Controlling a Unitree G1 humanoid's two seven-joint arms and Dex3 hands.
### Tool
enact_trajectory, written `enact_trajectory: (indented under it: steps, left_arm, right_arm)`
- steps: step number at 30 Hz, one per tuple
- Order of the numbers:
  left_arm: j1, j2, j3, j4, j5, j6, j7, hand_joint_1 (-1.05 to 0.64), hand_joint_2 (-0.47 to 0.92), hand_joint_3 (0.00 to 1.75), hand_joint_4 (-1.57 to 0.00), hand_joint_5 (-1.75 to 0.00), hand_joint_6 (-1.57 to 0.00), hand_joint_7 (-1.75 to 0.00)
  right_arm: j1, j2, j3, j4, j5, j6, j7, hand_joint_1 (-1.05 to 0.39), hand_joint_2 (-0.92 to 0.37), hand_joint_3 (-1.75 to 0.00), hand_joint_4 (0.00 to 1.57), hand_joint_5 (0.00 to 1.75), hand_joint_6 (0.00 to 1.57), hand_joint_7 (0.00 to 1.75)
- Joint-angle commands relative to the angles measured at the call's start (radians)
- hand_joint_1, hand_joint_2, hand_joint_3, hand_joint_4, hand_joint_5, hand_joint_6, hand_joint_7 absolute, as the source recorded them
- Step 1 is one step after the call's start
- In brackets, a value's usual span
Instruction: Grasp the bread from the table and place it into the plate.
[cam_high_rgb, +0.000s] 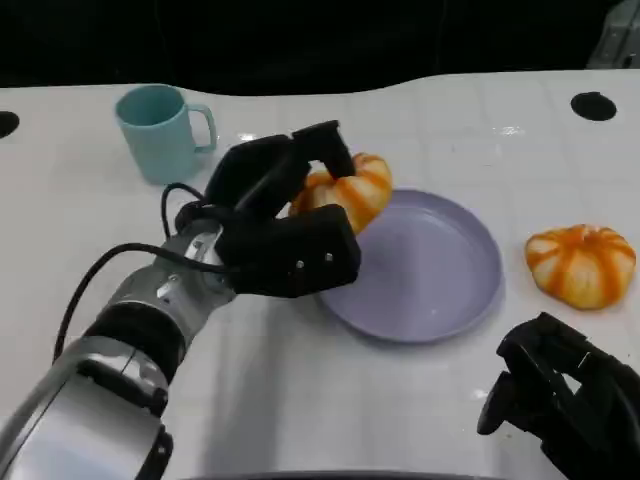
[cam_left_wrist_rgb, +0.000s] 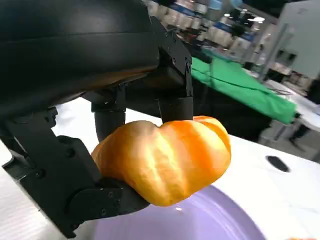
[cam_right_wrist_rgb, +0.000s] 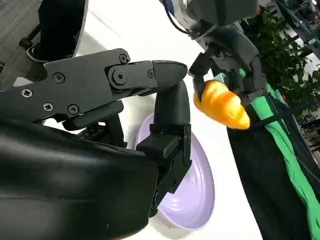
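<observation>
The left hand (cam_high_rgb: 285, 225) has its fingers clasped round the bread (cam_high_rgb: 345, 192), holding it over the plate's (cam_high_rgb: 440, 290) rim nearest the table's far edge, apparently ready to lower it in, while the right hand (cam_high_rgb: 560, 395) rests empty, fingers closed, near the table's near edge.

- In the head view the left hand (cam_high_rgb: 285, 225) covers the near side of the held bread (cam_high_rgb: 345, 192) and part of the plate (cam_high_rgb: 440, 290) rim.
- The right hand (cam_high_rgb: 565, 395) is cut off by the lower right edge of that view.
- In the left wrist view the plate's near side runs off the picture.
- The room behind is blurred.
</observation>
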Motion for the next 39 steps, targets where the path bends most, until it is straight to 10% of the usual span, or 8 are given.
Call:
enact_trajectory:
  steps: [1, 39]
  left_arm:
    - [-0.036, -0.007, -0.018, 0.003, 0.012, -0.033, -0.02, -0.14, 0.31, 1.41, -0.94, -1.75, -0.79, -1.75]
    - [-0.073, -0.141, -0.162, 0.034, 0.148, 0.12, 0.001, -0.16, 0.44, 1.13, -0.96, -1.75, -0.71, -1.69]
  right_arm:
    - [0.002, -0.009, -0.012, -0.009, 0.006, 0.001, -0.005, -0.5, -0.92, -0.24, 0.63, 1.75, 0.52, 1.56]
    - [0.015, -0.006, 0.008, -0.031, -0.008, -0.006, -0.021, -0.49, -0.92, -0.27, 0.62, 1.75, 0.52, 1.55]
